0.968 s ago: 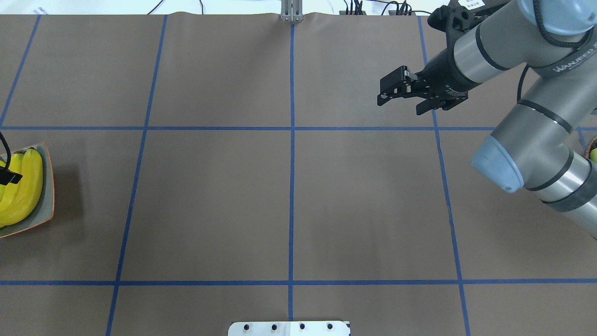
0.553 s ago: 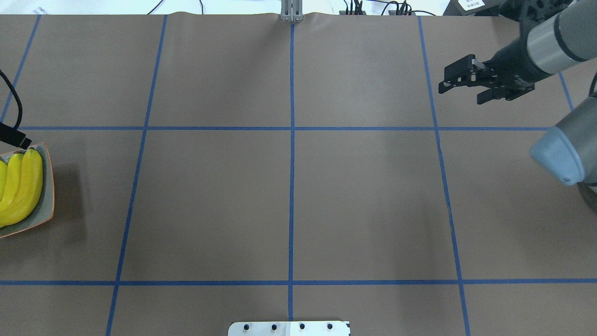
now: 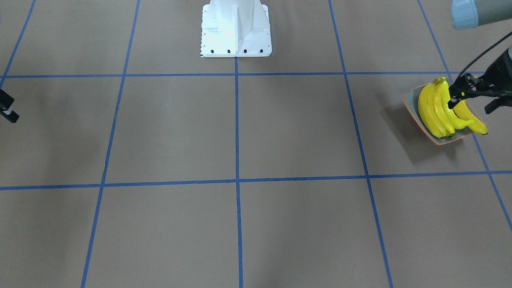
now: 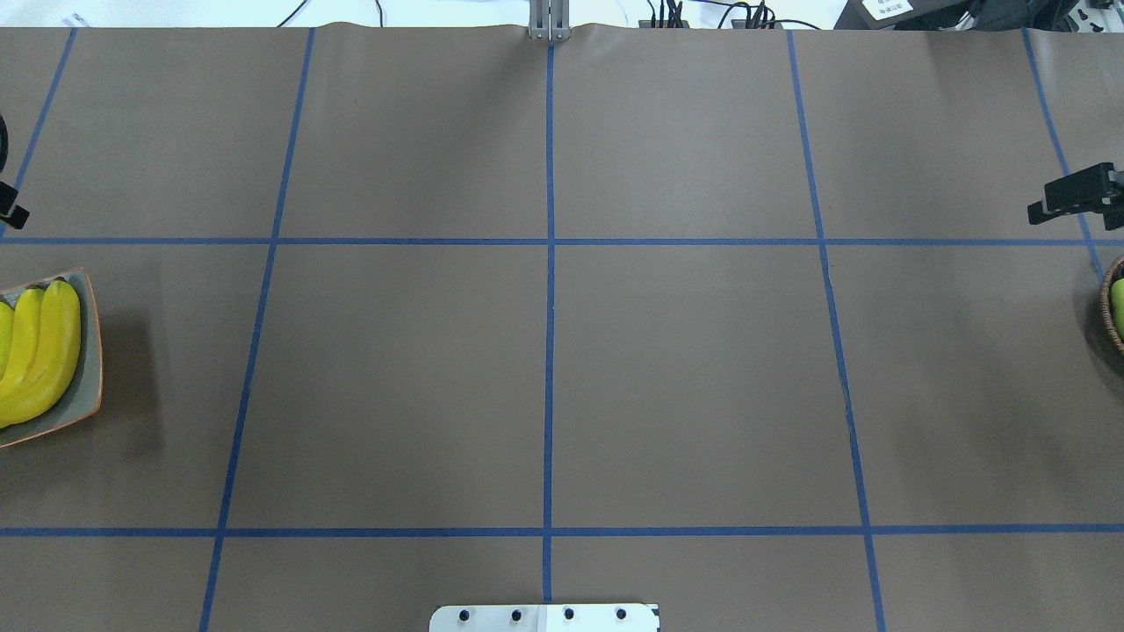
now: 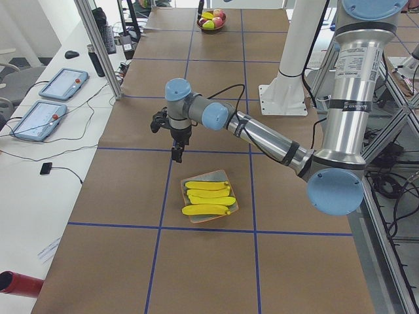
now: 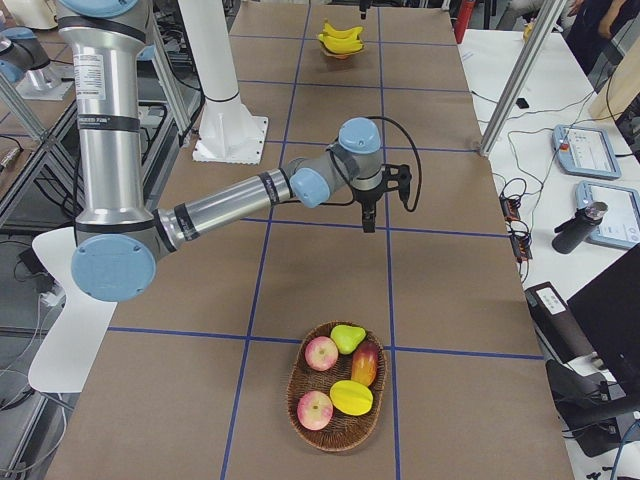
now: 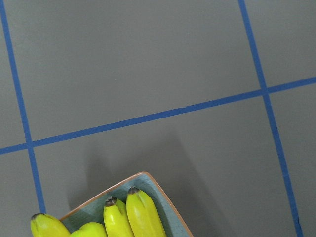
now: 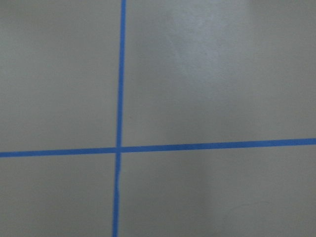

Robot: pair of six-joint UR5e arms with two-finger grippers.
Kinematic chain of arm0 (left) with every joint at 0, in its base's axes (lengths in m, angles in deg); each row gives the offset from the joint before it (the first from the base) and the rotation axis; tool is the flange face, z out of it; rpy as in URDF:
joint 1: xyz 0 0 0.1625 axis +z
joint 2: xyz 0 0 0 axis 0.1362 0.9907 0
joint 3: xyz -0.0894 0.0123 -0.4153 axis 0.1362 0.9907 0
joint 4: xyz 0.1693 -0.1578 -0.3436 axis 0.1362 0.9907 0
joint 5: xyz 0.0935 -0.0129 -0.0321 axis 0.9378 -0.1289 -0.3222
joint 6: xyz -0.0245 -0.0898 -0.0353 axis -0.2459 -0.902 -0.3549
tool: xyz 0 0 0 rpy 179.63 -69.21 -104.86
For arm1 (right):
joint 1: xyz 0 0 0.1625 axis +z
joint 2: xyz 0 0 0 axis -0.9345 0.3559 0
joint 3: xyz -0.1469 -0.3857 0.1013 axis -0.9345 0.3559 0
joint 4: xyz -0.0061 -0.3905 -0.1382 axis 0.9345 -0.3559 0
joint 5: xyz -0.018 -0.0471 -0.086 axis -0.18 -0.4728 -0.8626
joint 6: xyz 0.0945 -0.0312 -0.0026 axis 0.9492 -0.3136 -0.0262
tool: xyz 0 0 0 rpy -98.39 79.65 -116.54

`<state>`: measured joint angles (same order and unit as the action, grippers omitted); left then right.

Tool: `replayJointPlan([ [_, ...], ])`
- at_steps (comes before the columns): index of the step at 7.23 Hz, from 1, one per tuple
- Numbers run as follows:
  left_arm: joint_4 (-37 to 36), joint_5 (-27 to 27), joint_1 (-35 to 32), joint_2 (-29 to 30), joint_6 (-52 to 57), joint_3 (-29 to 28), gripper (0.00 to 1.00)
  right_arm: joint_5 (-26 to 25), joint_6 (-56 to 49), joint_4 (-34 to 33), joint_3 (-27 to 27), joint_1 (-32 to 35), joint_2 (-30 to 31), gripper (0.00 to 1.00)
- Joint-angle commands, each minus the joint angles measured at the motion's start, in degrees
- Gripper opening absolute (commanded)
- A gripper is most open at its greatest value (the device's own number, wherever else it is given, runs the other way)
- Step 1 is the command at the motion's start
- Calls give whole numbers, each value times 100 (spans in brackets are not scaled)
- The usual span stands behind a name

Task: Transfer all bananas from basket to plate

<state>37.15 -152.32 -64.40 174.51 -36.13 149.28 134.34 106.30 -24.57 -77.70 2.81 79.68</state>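
Bananas point(image 3: 434, 106), four in number, lie side by side on the plate point(image 4: 90, 351), which sits at the left edge of the table point(image 4: 544, 386), about midway along it. The basket point(image 6: 333, 443) stands at the opposite, right edge. The right-end view shows in it only apples, a pear and other rounded fruit point(image 6: 322, 353), with no banana visible among them.

Left gripper point(image 3: 473, 101): raised above the table just beside the plate, on the side toward the far edge, jaws spread wide and holding nothing.

Right gripper point(image 4: 1076, 195): raised near the right edge, beyond the basket toward the far edge. Only one finger enters the overhead and front views, so whether it is spread or closed cannot be told. Its wrist camera shows bare table and blue tape lines point(image 8: 120, 74) only.

Step in hand (judgement): the transfer itself appears complete, since all four bananas rest on the plate and neither gripper carries anything.

Next move (judgement): no further pick seems called for. What it calls for is a check that the basket hides no banana beneath the other fruit, then a retreat of each arm toward the near edge. The left arm should lift away without brushing the outermost banana, which appears to overhang the plate's rim.
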Motion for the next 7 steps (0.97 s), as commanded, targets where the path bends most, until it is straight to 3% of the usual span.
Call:
replayJointPlan([
  [1, 38, -74, -317, 394, 20, -892, 100, 134, -546, 0, 14, 151, 460, 100],
  [4, 29, -127, -459, 406, 351, -1027, 100, 143, -601, -9, 119, 134, 374, 100],
  [6, 3, -898, -556, 282, 398, -1045, 100, 161, -836, -79, 250, 99, 347, 100],
  [7, 46, -892, -565, 143, 415, -1045, 100, 265, -1099, -157, 599, 177, 42, 100],
])
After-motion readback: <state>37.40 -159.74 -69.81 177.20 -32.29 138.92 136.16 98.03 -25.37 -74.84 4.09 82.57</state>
